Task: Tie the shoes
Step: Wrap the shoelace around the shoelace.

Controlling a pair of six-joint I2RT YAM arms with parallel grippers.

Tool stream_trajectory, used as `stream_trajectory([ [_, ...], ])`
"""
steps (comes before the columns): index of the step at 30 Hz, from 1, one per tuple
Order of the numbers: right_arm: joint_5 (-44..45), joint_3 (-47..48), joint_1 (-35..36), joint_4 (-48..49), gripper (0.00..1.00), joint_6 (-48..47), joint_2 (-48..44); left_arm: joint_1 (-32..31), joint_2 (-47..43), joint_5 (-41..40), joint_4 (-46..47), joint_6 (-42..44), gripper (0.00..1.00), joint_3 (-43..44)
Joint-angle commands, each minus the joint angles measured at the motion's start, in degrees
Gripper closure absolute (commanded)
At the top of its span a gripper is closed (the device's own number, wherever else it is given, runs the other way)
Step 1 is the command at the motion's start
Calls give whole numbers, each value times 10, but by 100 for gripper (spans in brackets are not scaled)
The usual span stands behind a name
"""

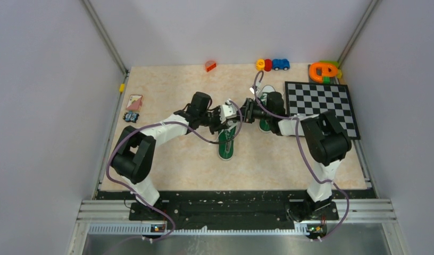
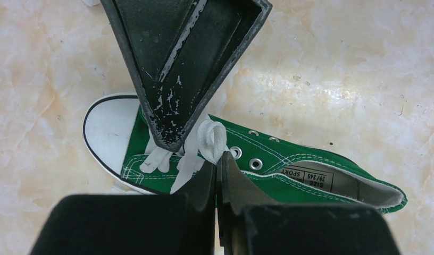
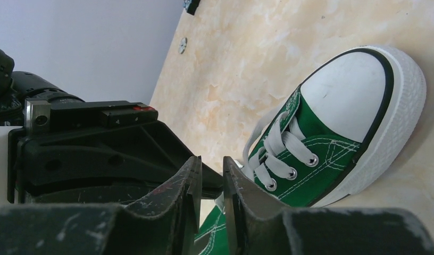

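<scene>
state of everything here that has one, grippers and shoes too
left gripper, shut at the laces
right gripper, open a crack
near shoe, upright on its sole, untied, top eyelets empty
laces, loose, bunched over the tongue
far shoe, toe cap up, rest mostly hidden

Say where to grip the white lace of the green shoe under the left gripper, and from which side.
Grip the bunched loop of the lace beside the eyelets, not the flat crossings near the toe cap. It stands up off the shoe, so jaws can likely close across it. Approach from the heel side, which looks uncrowded.
</scene>
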Motion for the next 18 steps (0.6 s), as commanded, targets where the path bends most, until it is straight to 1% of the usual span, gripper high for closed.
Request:
stream_trajectory([
  [1, -13, 26, -9, 18, 74, -2, -3, -1, 8, 12, -2, 11, 100, 20],
  [5, -11, 30, -17, 3, 60, -12, -10, -1, 10, 12, -1, 12, 100, 19],
  [10, 1, 26, -37, -48, 52, -65, -43, -1, 11, 13, 2, 11, 100, 17],
  [15, 6, 43, -42, -135, 38, -154, -73, -1, 8, 14, 2, 11, 100, 15],
  [18, 1, 71, -43, -223, 38, -246, -80, -1, 6, 15, 2, 11, 100, 14],
])
